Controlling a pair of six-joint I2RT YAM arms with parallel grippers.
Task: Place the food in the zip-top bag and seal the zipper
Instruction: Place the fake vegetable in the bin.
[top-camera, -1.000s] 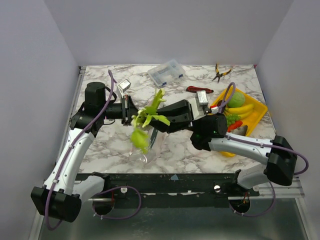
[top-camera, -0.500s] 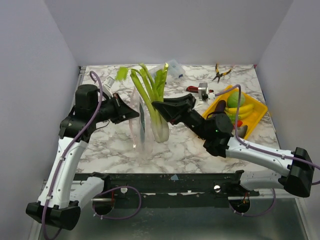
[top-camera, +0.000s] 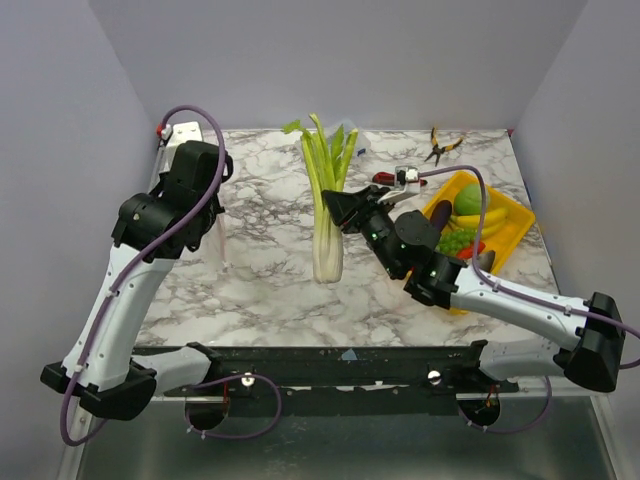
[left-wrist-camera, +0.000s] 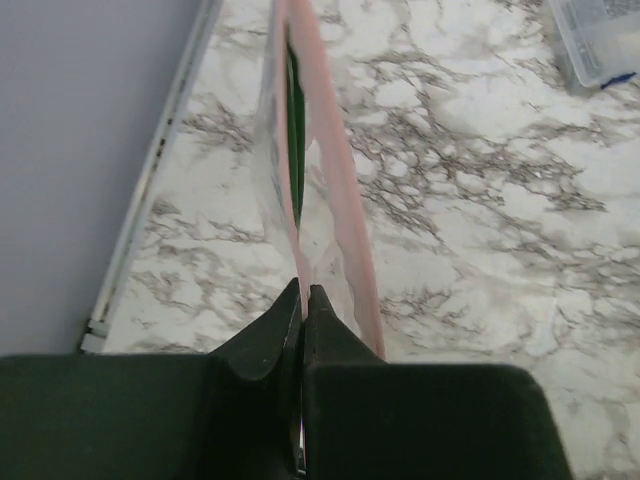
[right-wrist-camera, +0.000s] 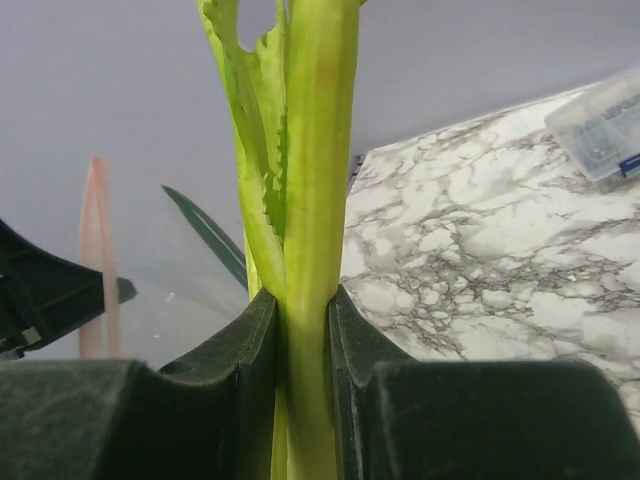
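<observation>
Celery (top-camera: 326, 240): upright, base down well above the worktop (top-camera: 250, 285), clamped mid-stalk in my right claw (right-wrist-camera: 305, 312). Bag (left-wrist-camera: 278, 190): edge-on, left of it, pink zipper (left-wrist-camera: 328, 170) along its mouth, rim pinched in my closed left claw (left-wrist-camera: 303, 300). Other food (top-camera: 466, 199): in the tray (top-camera: 516, 228), right.

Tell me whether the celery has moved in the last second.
Yes. The celery swung upright and shifted slightly right, toward the yellow tray, held by the right hand.
</observation>
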